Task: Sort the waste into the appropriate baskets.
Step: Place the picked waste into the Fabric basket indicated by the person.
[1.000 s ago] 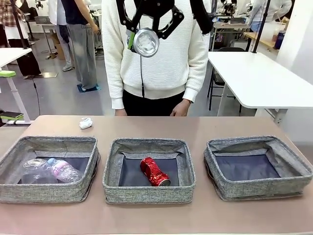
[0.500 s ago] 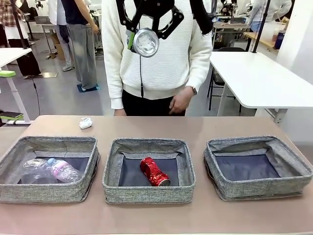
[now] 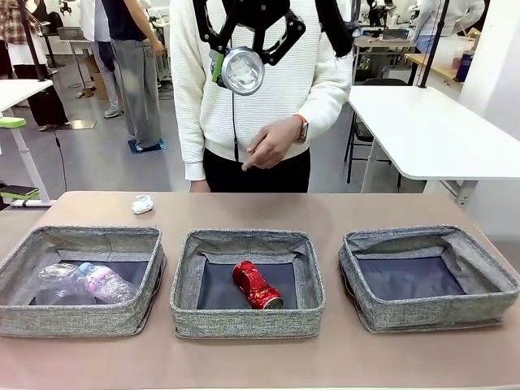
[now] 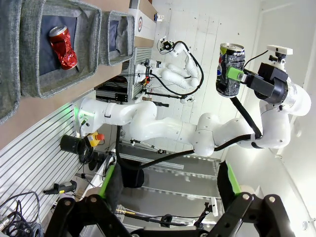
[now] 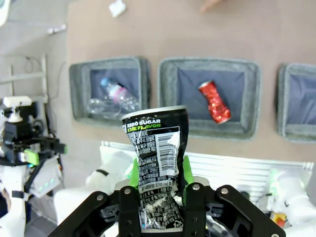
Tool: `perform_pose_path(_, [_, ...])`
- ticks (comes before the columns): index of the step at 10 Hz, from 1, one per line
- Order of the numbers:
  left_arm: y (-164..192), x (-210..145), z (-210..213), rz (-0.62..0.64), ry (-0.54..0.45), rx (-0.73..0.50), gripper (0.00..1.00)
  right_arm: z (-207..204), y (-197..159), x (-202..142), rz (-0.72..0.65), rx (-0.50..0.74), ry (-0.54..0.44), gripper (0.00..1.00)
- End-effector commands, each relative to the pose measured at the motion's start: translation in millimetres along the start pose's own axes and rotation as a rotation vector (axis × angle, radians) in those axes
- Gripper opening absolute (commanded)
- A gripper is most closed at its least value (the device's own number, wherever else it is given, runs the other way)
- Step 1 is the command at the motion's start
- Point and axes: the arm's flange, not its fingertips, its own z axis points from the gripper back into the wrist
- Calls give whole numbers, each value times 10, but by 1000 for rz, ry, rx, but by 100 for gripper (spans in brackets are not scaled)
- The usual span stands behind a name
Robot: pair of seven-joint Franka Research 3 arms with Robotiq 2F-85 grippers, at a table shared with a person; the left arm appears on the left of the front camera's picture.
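High above the table (image 3: 341, 213), my right gripper (image 5: 160, 170) is clenched on the crushed dark can (image 5: 154, 143), while my left gripper (image 4: 170, 180) hangs released and empty. The person's hand (image 3: 272, 146) has just lifted from the far edge and now points downward. The red can (image 3: 257, 284) lies in the middle basket (image 3: 244, 321), so mine likely belongs there too.

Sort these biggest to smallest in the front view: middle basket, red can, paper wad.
1. middle basket
2. red can
3. paper wad; it lies farther back, which may shrink it a bit.
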Motion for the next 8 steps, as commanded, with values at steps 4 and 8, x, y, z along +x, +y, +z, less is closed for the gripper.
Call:
perform_pose_path(4, [-48,-18,-2,12,3,-20,100,-1,-30,-33,-14,12,14,35])
perform_pose_path(8, [-48,-18,-2,12,3,-20,100,-1,-30,-33,-14,12,14,35])
